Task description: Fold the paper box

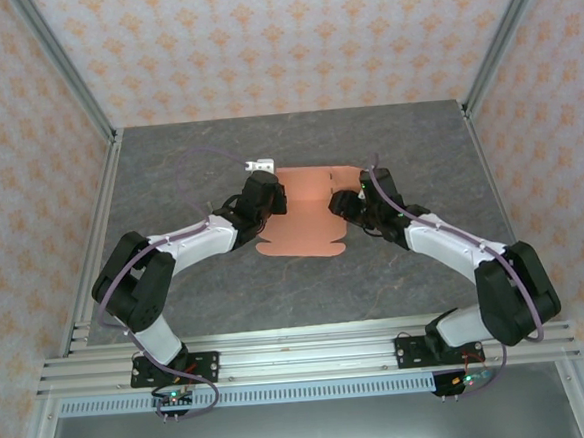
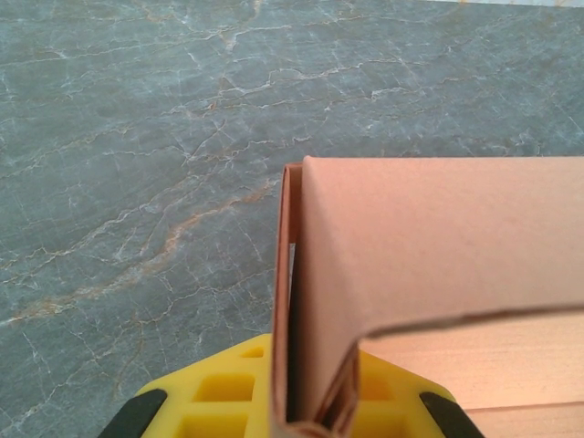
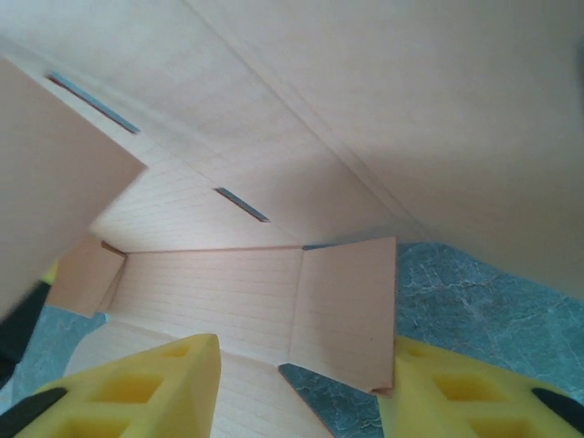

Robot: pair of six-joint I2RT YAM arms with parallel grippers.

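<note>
**Desk:** What lies on the grey marbled worktop (image 1: 226, 284)?

**Photographer:** One paper box (image 1: 307, 213), a partly unfolded sheet of salmon-orange card at mid-worktop. Two arms flank it. The left tool (image 1: 262, 196) is at its left edge and the right tool (image 1: 349, 203) at its right edge.

**Desk:** Anything else around it?

**Photographer:** A small white piece (image 1: 259, 165) sits just beyond the far-left corner of the paper box; I cannot tell what it is. Metal frame posts (image 1: 60, 60) and patterned walls (image 1: 279, 39) stand well beyond the box.

**Desk:** And the grips?

**Photographer:** The left wrist view has the left tool (image 2: 306, 415) pinched together on an upturned fold of the paper box (image 2: 429, 246), which blocks much of that view. The right wrist view has the right tool (image 3: 301, 397) with its two yellow fingers (image 3: 146, 383) apart. A flap stands between them, close to the right-hand finger, but I cannot tell whether they touch.

**Desk:** What does that close view add?

**Photographer:** Two narrow slots (image 3: 242, 203) in the card, clearer here than from above. The top external view gives the sheet's curved near edge.
</note>
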